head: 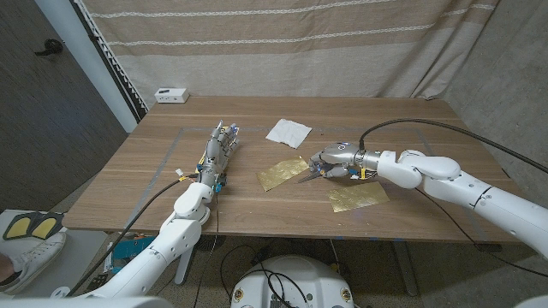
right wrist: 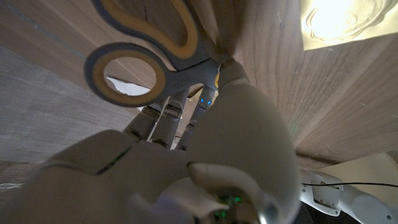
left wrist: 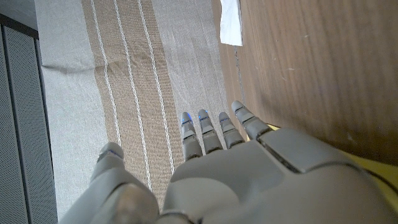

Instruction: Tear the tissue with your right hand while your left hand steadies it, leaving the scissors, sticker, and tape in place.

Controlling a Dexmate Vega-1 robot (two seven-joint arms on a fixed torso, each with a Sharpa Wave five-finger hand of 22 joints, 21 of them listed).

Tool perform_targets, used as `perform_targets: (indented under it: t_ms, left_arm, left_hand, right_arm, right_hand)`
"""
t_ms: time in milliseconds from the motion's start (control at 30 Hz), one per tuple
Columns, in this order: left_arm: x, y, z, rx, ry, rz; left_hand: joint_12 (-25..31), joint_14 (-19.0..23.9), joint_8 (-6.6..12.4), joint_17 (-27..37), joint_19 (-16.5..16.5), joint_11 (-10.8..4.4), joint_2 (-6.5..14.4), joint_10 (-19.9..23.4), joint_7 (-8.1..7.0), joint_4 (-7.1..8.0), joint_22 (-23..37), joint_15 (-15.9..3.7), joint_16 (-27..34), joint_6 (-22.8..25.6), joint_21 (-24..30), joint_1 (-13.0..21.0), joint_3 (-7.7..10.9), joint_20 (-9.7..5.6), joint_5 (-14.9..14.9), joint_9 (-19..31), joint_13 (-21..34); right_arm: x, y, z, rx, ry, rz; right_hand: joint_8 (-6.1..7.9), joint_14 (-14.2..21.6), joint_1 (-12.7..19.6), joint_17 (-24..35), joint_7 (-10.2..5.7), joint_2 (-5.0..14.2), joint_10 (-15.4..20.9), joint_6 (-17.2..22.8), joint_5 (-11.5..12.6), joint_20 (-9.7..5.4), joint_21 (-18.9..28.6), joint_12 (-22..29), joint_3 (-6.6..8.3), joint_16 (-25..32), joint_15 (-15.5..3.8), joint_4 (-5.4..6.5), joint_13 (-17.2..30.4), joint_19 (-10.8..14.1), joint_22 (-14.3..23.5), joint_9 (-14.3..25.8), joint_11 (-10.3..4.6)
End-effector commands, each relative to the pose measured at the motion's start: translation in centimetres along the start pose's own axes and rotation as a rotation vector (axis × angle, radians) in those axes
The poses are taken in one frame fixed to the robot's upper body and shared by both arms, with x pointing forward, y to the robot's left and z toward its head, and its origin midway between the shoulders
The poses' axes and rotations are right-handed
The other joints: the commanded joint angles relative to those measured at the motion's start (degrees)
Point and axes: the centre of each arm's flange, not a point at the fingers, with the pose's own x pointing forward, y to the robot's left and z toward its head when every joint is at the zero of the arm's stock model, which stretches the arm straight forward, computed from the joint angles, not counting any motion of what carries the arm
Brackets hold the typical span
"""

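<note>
A white tissue point(head: 288, 133) lies flat at the table's middle back; it also shows as a white tissue point(left wrist: 231, 22) ahead of the left hand's fingers. My left hand point(head: 220, 150) stays above the table left of it, fingers straight and apart, holding nothing; the same left hand point(left wrist: 236, 168) shows from behind. My right hand point(head: 338, 162) is in front and to the right of the tissue, fingers curled around grey-and-yellow scissors point(head: 308, 177), whose tip pokes out toward the left. The scissors' handle loops point(right wrist: 140, 59) stick out past the right hand point(right wrist: 186, 168).
Two gold foil-like sheets lie on the table, one point(head: 283, 174) just left of the right hand, one point(head: 358, 197) in front of it. A small white box point(head: 172, 95) sits at the back left corner. A curtain hangs behind the table.
</note>
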Motion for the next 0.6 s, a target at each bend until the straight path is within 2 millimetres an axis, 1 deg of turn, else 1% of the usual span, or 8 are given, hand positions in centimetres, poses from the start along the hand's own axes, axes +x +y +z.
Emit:
perform_targets:
  t_ms: [33, 100, 133, 200, 333, 400, 467, 600]
  left_arm:
    - [-0.16, -0.04, -0.18, -0.004, 0.001, -0.001]
    - [-0.21, -0.08, -0.22, -0.004, 0.001, -0.001]
    - [-0.24, -0.1, -0.22, -0.005, 0.001, -0.002]
    - [-0.29, -0.15, -0.22, -0.005, 0.0, -0.003]
    - [-0.36, -0.24, -0.15, -0.005, -0.002, -0.005]
    - [-0.4, -0.29, -0.13, -0.005, -0.003, -0.006]
    - [-0.42, -0.37, -0.13, -0.005, -0.002, -0.007]
    - [-0.42, -0.55, -0.07, -0.006, -0.003, -0.011]
  left_hand:
    - [-0.2, 0.15, -0.04, 0.18, 0.41, 0.36, 0.31, 0.24, -0.2, -0.14, 0.24, -6.37, 0.28, 0.41, 0.07, -0.12, -0.22, -4.47, 0.38, 0.11, 0.2]
    - [-0.17, 0.15, -0.06, 0.18, 0.4, 0.2, 0.32, 0.33, -0.21, -0.14, 0.24, -6.37, 0.28, 0.37, 0.07, -0.12, -0.25, -4.48, 0.39, 0.11, 0.2]
    - [-0.16, 0.15, -0.07, 0.18, 0.43, 0.26, 0.32, 0.35, -0.22, -0.14, 0.24, -6.37, 0.28, 0.36, 0.08, -0.12, -0.26, -4.48, 0.39, 0.11, 0.2]
    - [-0.17, 0.16, -0.06, 0.18, 0.44, 0.26, 0.32, 0.34, -0.19, -0.14, 0.24, -6.4, 0.29, 0.39, 0.08, -0.13, -0.3, -4.48, 0.4, 0.11, 0.2]
    - [-0.14, 0.16, -0.05, 0.18, 0.41, 0.32, 0.33, 0.4, -0.19, -0.13, 0.24, -6.4, 0.29, 0.43, 0.07, -0.13, -0.35, -4.46, 0.42, 0.11, 0.2]
    - [-0.12, 0.18, -0.04, 0.18, 0.43, 0.34, 0.33, 0.46, -0.21, -0.13, 0.24, -6.39, 0.3, 0.45, 0.07, -0.13, -0.37, -4.48, 0.43, 0.11, 0.2]
    - [-0.1, 0.2, -0.03, 0.18, 0.42, 0.08, 0.34, 0.52, -0.14, -0.13, 0.24, -6.39, 0.3, 0.51, 0.07, -0.14, -0.41, -4.47, 0.44, 0.11, 0.2]
    - [-0.08, 0.26, -0.01, 0.18, 0.44, 0.17, 0.34, 0.58, -0.12, -0.13, 0.24, -6.43, 0.33, 0.57, 0.08, -0.14, -0.45, -4.49, 0.45, 0.11, 0.21]
  right_arm:
    - [0.01, -0.82, 0.21, 0.061, 0.011, -0.023]
    - [0.0, -0.82, 0.22, 0.064, 0.014, -0.02]
    - [-0.03, -0.79, 0.26, 0.062, 0.015, -0.023]
    - [-0.07, -0.76, 0.28, 0.066, 0.017, -0.02]
    - [-0.25, -0.79, 0.28, 0.081, 0.029, -0.026]
    - [-0.33, -0.87, 0.22, 0.088, 0.04, -0.031]
    - [-0.44, -0.94, 0.16, 0.091, 0.048, -0.037]
    - [-0.75, -1.23, 0.06, 0.116, 0.068, -0.053]
  right_hand:
    - [0.15, 4.54, 3.38, -0.74, -0.27, 0.5, 1.49, 1.8, 0.7, -7.63, 1.33, -3.92, 1.13, -2.49, -8.58, -0.12, -5.76, 1.31, -0.3, -2.48, -0.19]
    - [0.08, 4.29, 3.84, -1.07, -0.58, 0.16, 2.32, 2.35, 0.72, -7.82, 1.56, -4.93, 1.13, -3.63, -8.62, -0.2, -7.36, 1.26, -0.3, -3.21, -0.2]
    - [-0.36, 4.59, 4.46, -1.88, -0.7, 0.15, 3.45, 2.7, 0.69, -7.87, 2.03, -7.0, 1.14, -5.62, -8.6, 0.06, -10.42, 1.01, -0.31, -4.67, -0.14]
    - [-0.36, 5.27, 5.3, -1.44, -0.86, 0.41, 7.65, 4.68, 0.44, -8.07, 2.73, -8.8, 1.15, -6.83, -8.69, 0.26, -14.31, 0.6, -0.23, -6.61, 0.13]
    - [-0.28, 7.29, 5.27, -2.1, -1.29, 1.07, 13.87, 8.51, -0.54, -8.42, 4.27, -12.23, 0.46, -8.7, -8.72, 1.21, -20.6, -0.11, -0.16, -10.05, 0.42]
    - [-0.47, 7.88, 5.27, -2.02, -1.3, 1.25, 15.42, 8.94, -0.79, -8.47, 4.69, -12.86, 0.32, -8.82, -8.71, 1.37, -21.86, -0.25, -0.15, -10.87, 0.37]
    - [-0.4, 8.19, 5.2, -2.05, -0.77, 1.31, 16.77, 9.74, -0.95, -8.51, 4.96, -13.08, 0.19, -8.92, -8.71, 1.49, -22.62, -0.34, -0.15, -11.42, 0.47]
    - [-0.44, 9.01, 5.01, -2.2, -0.93, 1.32, 19.36, 10.99, -1.24, -8.6, 5.43, -13.33, -0.12, -8.99, -8.7, 1.69, -23.93, -0.55, -0.17, -12.46, 0.64]
